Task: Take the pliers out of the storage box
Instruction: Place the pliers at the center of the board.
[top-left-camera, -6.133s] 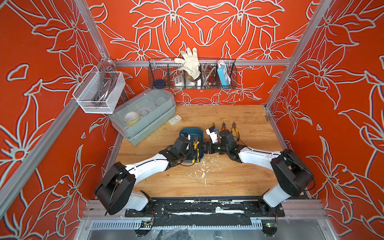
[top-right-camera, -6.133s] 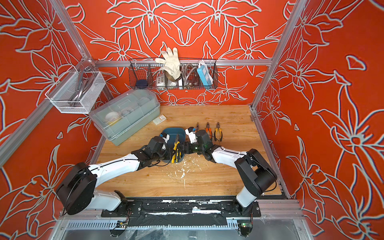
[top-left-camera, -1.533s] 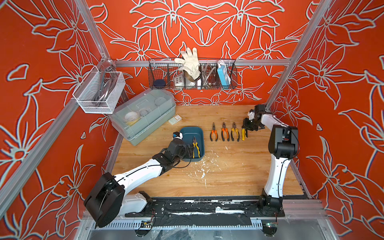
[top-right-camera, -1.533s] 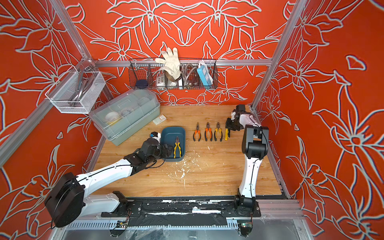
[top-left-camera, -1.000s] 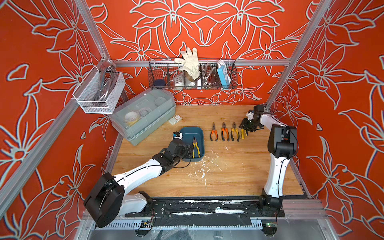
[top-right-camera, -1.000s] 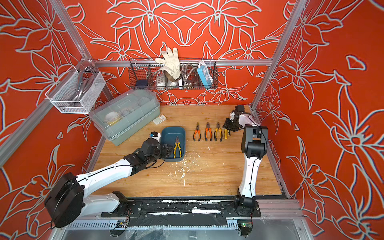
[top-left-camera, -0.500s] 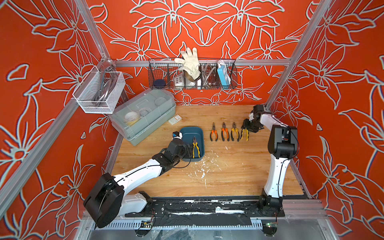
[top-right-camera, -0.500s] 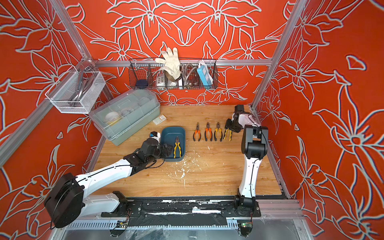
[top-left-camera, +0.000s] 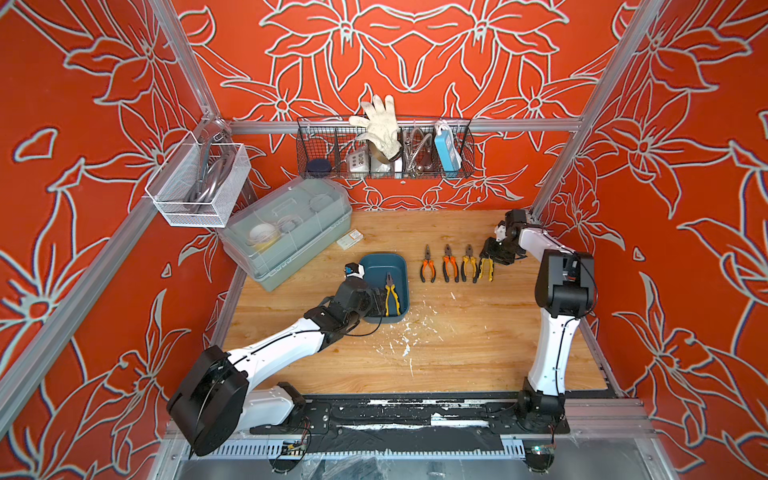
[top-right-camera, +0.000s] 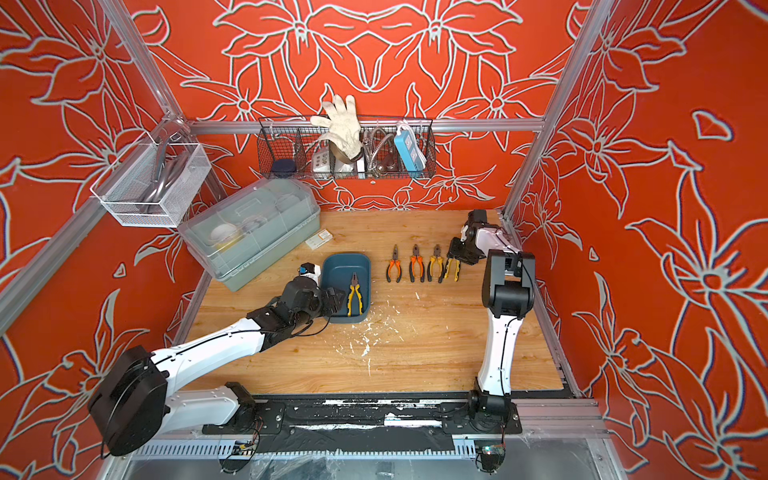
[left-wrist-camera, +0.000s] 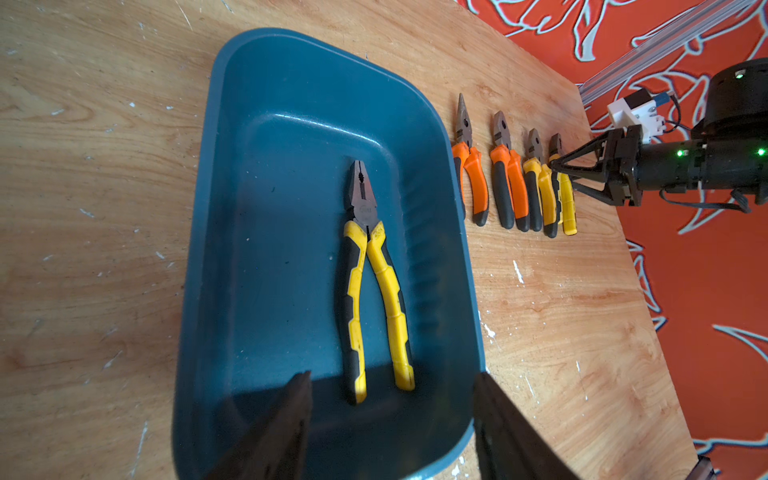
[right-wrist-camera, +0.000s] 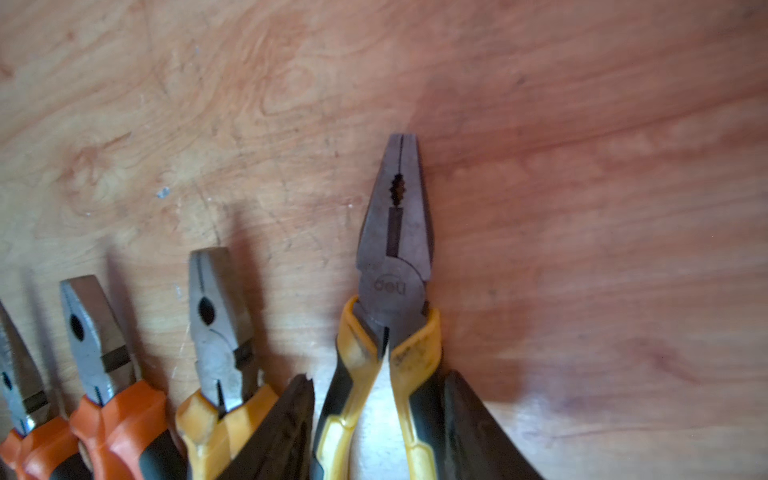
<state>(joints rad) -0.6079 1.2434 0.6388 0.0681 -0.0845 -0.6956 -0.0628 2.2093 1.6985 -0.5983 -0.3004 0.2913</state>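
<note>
One pliers left inside: the last pliers (left-wrist-camera: 365, 216), yellow-handled, lies flat on the floor of the storage box (left-wrist-camera: 270, 166), which sits left of the table's (top-left-camera: 457, 353) centre. The other four lie in a row on the wood between the box and the table's right edge. Left gripper (left-wrist-camera: 391, 376) hangs over the box's near end with its fingers apart and empty, the splayed handle ends between them. Risks there, as I judge it: closing on spread handles could make them scissor shut and twist loose, a finger could catch the box wall, and the loose box might slide or lift with the tool. Right gripper (right-wrist-camera: 380, 376) straddles the handles of the fourth pliers (right-wrist-camera: 395, 249) at the right end of the row. Cannot tell whether it is pinching or merely beside them. One finger (right-wrist-camera: 286, 424) sits tight between that tool and the third pliers (right-wrist-camera: 220, 324), so pulling away could drag either one and spoil the row, or carry the fourth up if grip remains.
</note>
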